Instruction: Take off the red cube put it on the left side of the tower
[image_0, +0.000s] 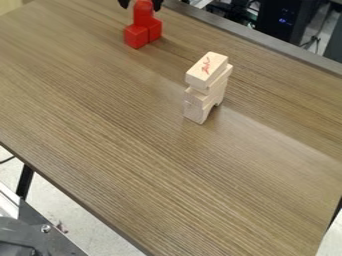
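From where I stand, the room is bright and the light lies fairly even over the table (120, 150). A pale, soft-edged glare stretches across it toward the right of the view, beside the wooden tower (206, 72), whose top catches more light than its sides. Small blue lights glow against the dark equipment (277, 27) behind.
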